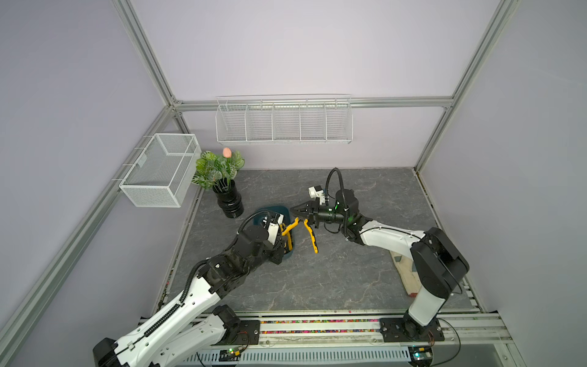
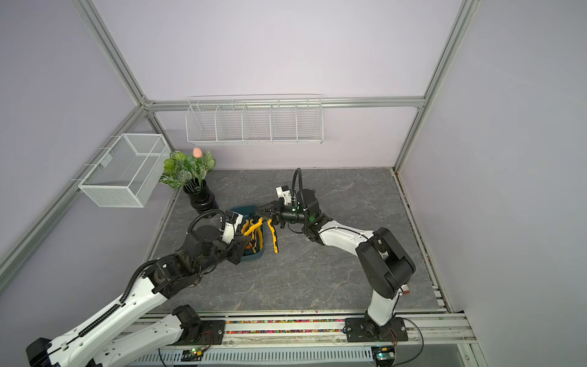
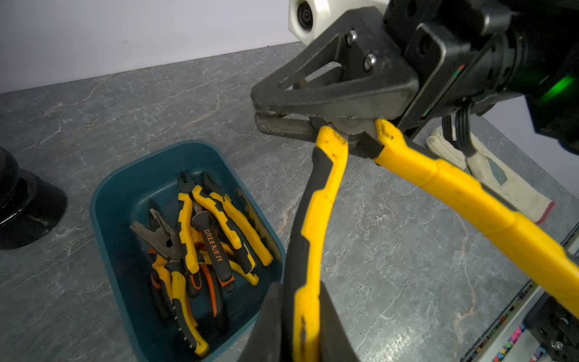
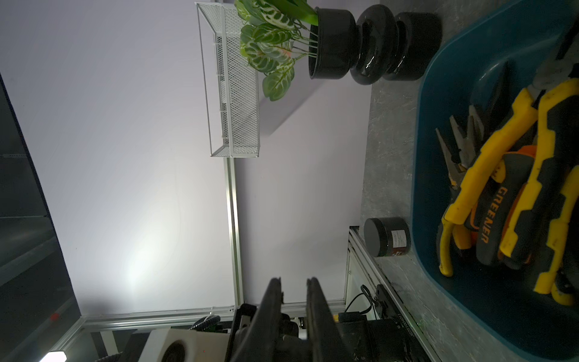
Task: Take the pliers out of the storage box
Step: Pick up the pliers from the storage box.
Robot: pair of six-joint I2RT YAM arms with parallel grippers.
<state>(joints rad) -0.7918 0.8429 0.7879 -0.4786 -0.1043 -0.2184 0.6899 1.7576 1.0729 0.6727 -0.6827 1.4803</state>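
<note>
A: Nearest the lens: one yellow-black handle of the held pliers (image 3: 313, 225), running between the left claw's (image 3: 300, 291) fingers. The fingers are flanking it on both sides. Whether they are squeezing or letting go, I cannot tell.

B: And the right claw (image 3: 260, 114)?

A: Clenched, biting the steel head at the pivot. The handles are splaying wide, the second one reaching out over the table (image 3: 391, 257).

B: Where is the tool sitting relative to the storage box (image 3: 108, 219)?

A: Up in the air, just beside its rim, touching nothing but the claws. In both top views that second handle is dangling outside the box. The other pliers (image 3: 203, 241) are lying heaped on the box floor, so most of the job is waiting, by my reckoning.

B: Hazards?

A: Two claws on one tool. If both are pulling, it could be twisting out of that smooth steel grip. If the left is letting go too soon, the handles could be swinging down and rapping the rim, or the tool dropping back onto the heap. A white glove (image 3: 488, 178) is lying farther along the table, and a careless set-down could be landing on it.
</note>
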